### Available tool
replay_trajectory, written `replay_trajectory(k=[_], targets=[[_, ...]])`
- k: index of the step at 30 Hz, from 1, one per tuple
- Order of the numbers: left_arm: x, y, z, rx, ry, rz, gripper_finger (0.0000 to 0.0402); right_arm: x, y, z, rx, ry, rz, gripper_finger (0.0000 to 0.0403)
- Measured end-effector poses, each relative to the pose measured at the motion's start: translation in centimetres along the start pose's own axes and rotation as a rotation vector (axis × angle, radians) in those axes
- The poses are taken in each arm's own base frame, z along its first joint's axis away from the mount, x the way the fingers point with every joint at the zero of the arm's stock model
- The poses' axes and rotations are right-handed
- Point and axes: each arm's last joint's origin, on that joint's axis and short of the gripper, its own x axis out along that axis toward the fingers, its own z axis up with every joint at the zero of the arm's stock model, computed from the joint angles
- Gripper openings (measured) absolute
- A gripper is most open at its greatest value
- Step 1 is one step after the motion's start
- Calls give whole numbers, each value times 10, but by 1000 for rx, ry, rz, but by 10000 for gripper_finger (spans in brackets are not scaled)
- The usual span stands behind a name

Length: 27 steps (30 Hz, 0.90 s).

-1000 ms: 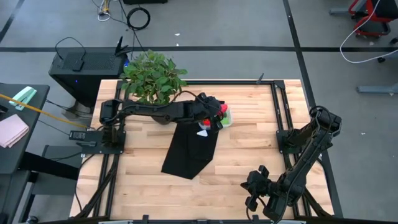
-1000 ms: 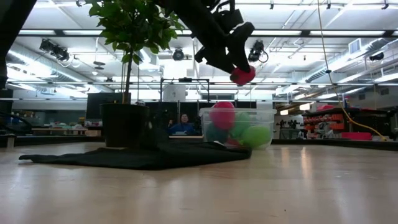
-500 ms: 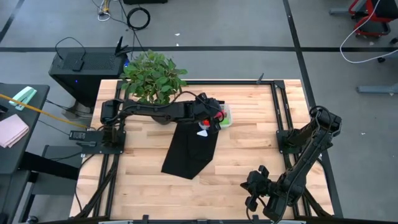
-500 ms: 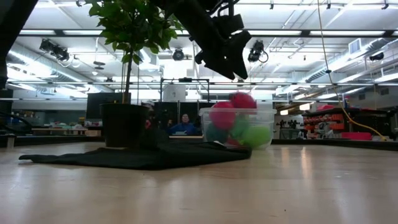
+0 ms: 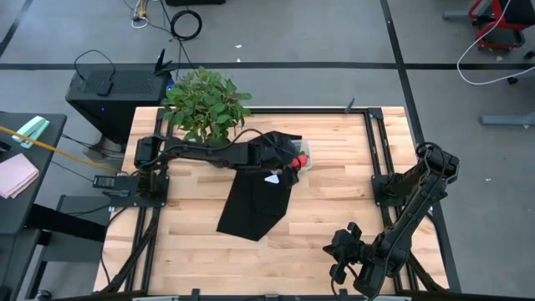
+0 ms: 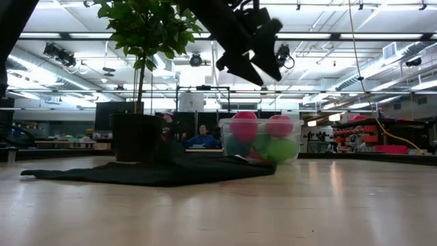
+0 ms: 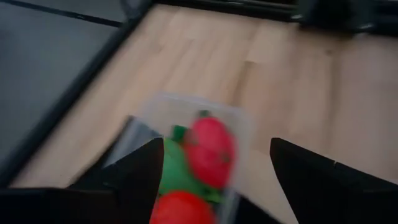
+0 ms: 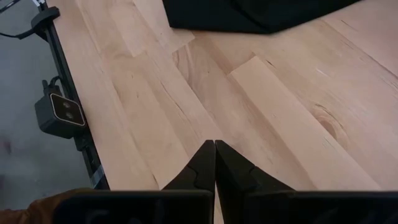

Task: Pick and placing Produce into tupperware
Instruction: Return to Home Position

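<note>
Robot arms, two of them, work at a pale wooden desk [image 5: 334,192]. The left arm reaches from its base on the left side across to the middle of the far half of the desk. Its left tool [image 7: 216,142] hangs in the air above a small clear plastic container [image 6: 295,137], not touching it. Its two dark fingers [image 7: 143,171] are spread wide apart and hold nothing.

The container stands on the desk at the far corner of a black cloth [image 5: 255,201], and its near side touches the cloth. Toy produce fills it. Two red round fruits [image 6: 244,126] sit side by side on top and rise to about the rim. A lime-green piece [image 6: 280,149] lies under them against the clear wall. Other pieces lower down are too hidden to tell apart.

A leafy potted plant [image 5: 205,104] stands near the far left corner of the desk, to the left of the container.

The right arm is folded at the near right edge, well apart from the container. Its right tool [image 8: 215,144] is closed on nothing, fingers pressed together above bare wood.

A person [image 6: 202,134] sits far off in the room behind the desk.
</note>
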Motion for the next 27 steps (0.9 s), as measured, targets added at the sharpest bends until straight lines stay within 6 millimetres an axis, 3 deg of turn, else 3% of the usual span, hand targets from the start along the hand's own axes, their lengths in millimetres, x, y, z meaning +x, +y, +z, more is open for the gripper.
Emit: replay_trajectory(k=[4,10,13,16,19,22,27], targets=[[-10,-27,-4,-11,2,-118,293,0,0,0,0,0,0,11],[-46,-95,-17,32,-42,-291,283,0,0,0,0,0,1,11],[-71,-131,-19,-18,-154,-372,275,0,0,0,-1,0,1,11],[-92,-156,-18,-165,-385,-447,264,0,0,0,-5,0,1,11],[-103,-156,-14,-353,-643,-541,247,0,0,0,-6,0,1,11],[-94,-136,-22,-515,-785,-597,226,0,0,0,-6,0,1,11],[-84,-103,-39,-632,-932,-775,187,-1,0,0,-8,2,4,11]])
